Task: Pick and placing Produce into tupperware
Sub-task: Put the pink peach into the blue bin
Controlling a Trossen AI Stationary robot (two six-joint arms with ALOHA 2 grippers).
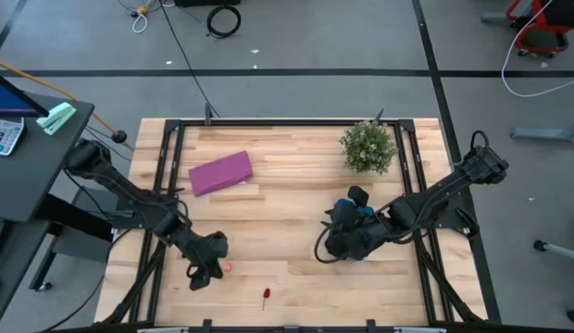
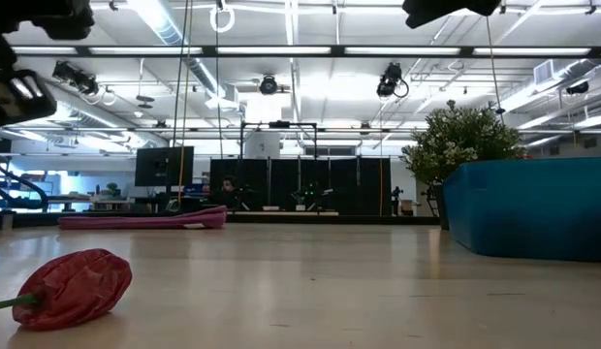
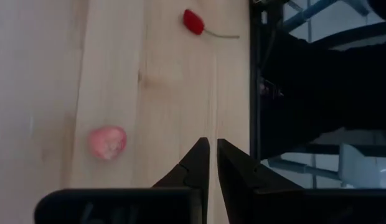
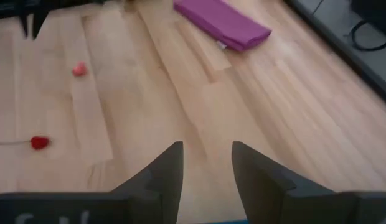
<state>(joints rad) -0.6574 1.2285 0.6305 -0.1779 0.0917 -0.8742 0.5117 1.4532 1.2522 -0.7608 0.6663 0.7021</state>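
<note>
i hover my left gripper (image 3: 210, 155), jaws nearly closed and empty, beside the pink produce (image 3: 107, 142); right gripper (image 4: 207, 163) open over the tupperware (image 2: 529, 206); next i must open and centre.

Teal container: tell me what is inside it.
Cannot tell. In the high view the right arm covers most of the teal container; in the low view only its outer wall shows. A red piece and a pink piece lie on the table.
</note>
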